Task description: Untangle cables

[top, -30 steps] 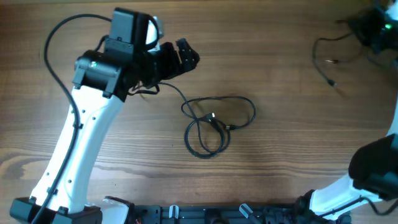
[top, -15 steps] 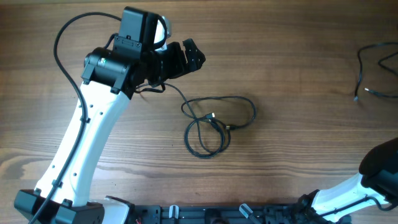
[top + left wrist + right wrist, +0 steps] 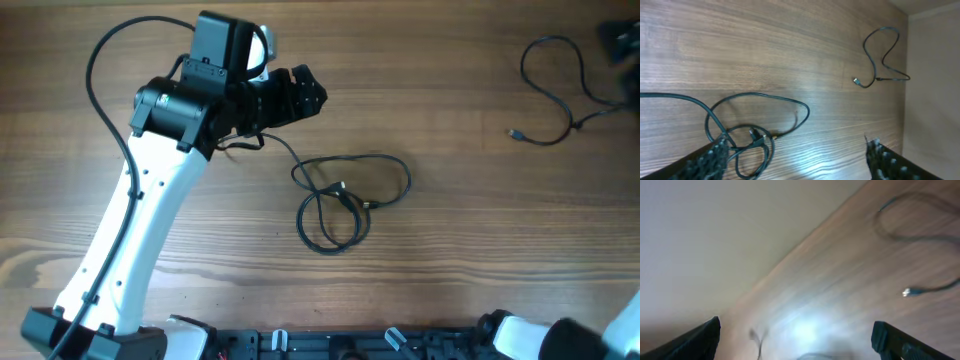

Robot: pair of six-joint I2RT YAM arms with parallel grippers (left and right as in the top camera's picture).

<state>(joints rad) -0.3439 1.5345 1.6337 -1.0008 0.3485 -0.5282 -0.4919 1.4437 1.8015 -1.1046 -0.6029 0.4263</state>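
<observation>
From above, the change is at the far right. A second ago the loose cable (image 3: 572, 122) hung from the right gripper at the table's (image 3: 450, 280) top right corner. Now it lies spread on the wood as an open, wandering curve with its small plug free. It is well off to the right of the left gripper (image 3: 300, 95). The coiled cable (image 3: 345, 195) just below and to the right of that gripper has not shifted. It keeps its two overlapping rings, with plugs crossing in the middle and one tail running up under the gripper. We judge one cable is now separated, and the coil is what remains to be undone.

In the left wrist view the ribbed black fingers (image 3: 710, 160) stand wide apart with nothing between them. The coil (image 3: 752, 134) lies just ahead of the left finger, thin, dark and springy-looking. The loose cable (image 3: 874, 72) sits far ahead to the right on matte, fine-grained wood.

The right wrist view is blurred. The right gripper (image 3: 796, 330) is spread and empty, and the loose cable (image 3: 935, 287) lies ahead of its right finger, with a pale plug tip.
</observation>
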